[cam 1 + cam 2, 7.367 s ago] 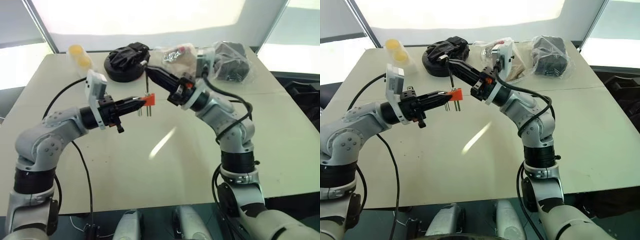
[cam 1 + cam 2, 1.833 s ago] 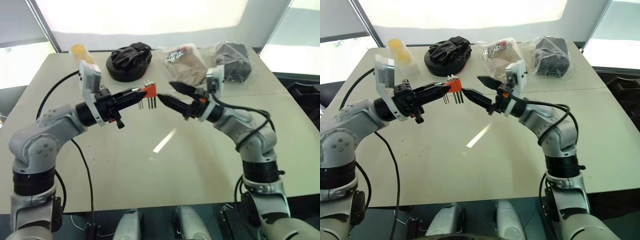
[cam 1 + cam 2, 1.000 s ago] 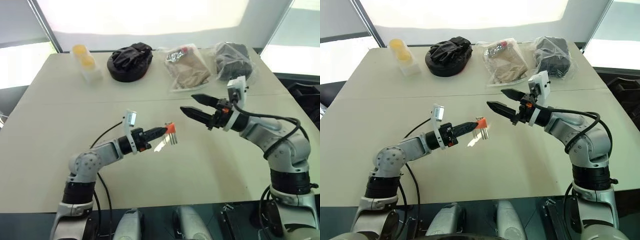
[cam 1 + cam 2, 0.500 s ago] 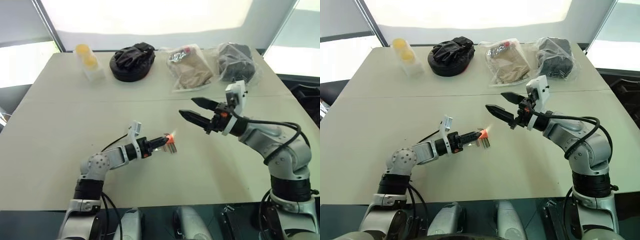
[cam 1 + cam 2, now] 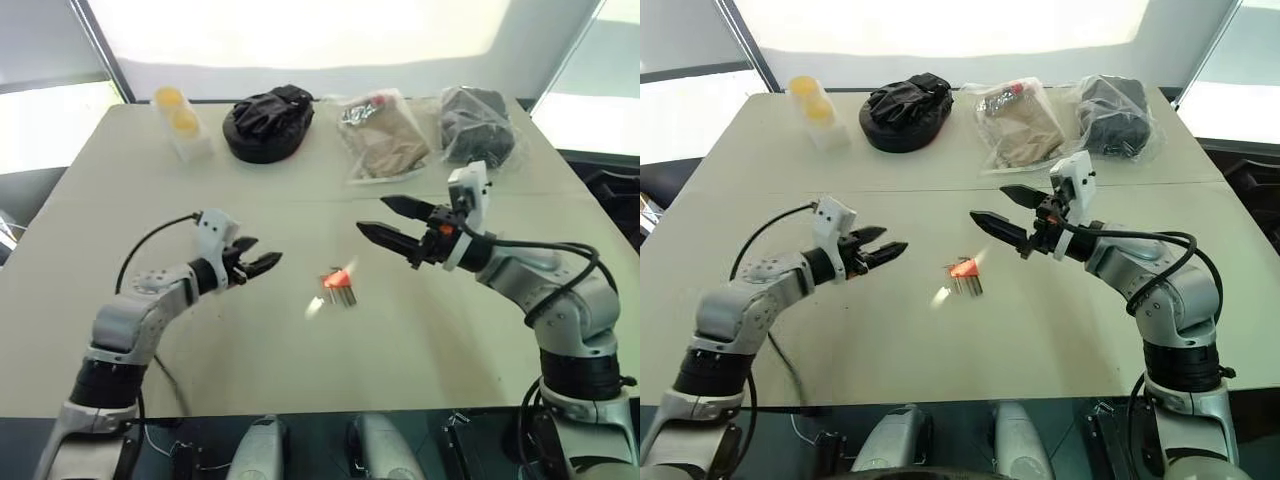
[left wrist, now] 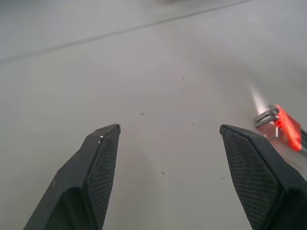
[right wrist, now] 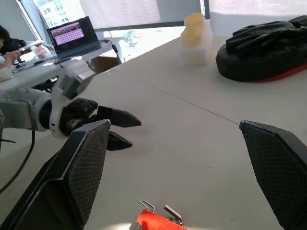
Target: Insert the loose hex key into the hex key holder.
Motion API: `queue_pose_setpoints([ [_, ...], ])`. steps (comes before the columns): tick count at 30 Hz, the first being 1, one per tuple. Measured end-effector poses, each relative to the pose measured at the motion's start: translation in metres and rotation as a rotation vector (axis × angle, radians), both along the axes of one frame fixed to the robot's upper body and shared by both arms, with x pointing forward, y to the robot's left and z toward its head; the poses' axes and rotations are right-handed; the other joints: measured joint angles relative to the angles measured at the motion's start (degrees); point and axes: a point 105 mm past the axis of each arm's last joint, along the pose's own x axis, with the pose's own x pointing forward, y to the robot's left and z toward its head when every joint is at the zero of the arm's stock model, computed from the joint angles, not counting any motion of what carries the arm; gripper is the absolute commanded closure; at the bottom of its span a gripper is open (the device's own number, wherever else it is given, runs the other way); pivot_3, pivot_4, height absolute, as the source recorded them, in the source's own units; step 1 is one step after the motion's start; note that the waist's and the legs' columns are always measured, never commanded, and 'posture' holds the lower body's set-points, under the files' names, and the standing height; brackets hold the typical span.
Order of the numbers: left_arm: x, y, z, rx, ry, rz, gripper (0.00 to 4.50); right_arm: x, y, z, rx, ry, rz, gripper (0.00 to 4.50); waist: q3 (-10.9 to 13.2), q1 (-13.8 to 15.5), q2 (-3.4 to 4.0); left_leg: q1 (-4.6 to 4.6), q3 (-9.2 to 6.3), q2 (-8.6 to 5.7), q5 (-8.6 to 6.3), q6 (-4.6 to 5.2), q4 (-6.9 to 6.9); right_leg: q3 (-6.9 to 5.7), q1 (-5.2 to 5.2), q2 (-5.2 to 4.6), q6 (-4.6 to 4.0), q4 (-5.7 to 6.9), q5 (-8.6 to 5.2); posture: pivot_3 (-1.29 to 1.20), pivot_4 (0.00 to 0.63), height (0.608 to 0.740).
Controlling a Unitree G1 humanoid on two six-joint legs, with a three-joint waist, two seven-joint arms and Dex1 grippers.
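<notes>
— Left arm? 
— Bent at the elbow, left gripper level, jaws apart, empty. 
— Right? 
— Reaching inward, right gripper jaws spread wide, holding nothing.

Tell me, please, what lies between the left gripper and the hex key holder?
Only bare table, per the left eye view, separates the open left gripper from the hex key holder.

holder: my left gripper has let go of the hex key holder, which now lies on the table | left jaws: now spread apart | left arm: I've pulled it back leftward, clear of the holder
</notes>
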Motion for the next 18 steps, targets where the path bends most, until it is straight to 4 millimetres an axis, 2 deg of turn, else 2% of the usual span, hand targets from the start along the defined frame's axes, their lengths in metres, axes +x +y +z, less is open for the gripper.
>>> queue_pose_setpoints([
  [4,-0.022,-0.007,0.031,0.003,-0.096,-0.138,1.04,0.0,-0.012,-0.01,-0.154,-0.006,0.032,0.0,0.0,-0.1,0.0,0.0,0.01,0.01,-0.01,0.02,-0.01,0.0,0.0,0.0,0.01,-0.02,0.0,0.0,0.15,0.74],
  [9,-0.033,-0.002,0.056,-0.066,-0.108,-0.151,1.04,-0.013,-0.024,-0.03,-0.351,0.027,0.168,0.0,0.0,-0.2,-0.02,0.02,-0.01,0.06,-0.02,0.04,0.02,-0.01,0.01,0.09,0.01,0.0,0.0,0.0,0.15,0.74],
  [12,-0.044,0.005,0.064,-0.034,-0.112,-0.159,1.04,-0.018,-0.032,-0.034,-0.448,0.025,0.224,0.0,0.0,-0.5,-0.01,0.04,0.0,0.09,-0.03,0.06,0.01,-0.01,0.01,0.11,0.01,0.0,0.0,0.0,0.15,0.74],
  [18,-0.064,0.02,0.062,0.003,-0.069,-0.146,1.04,-0.019,-0.046,-0.041,-0.661,-0.053,0.286,0.0,0.0,-0.2,-0.01,0.05,0.01,0.09,-0.03,0.06,0.02,-0.01,0.02,0.09,0.01,-0.02,0.0,0.0,0.15,0.74],
])
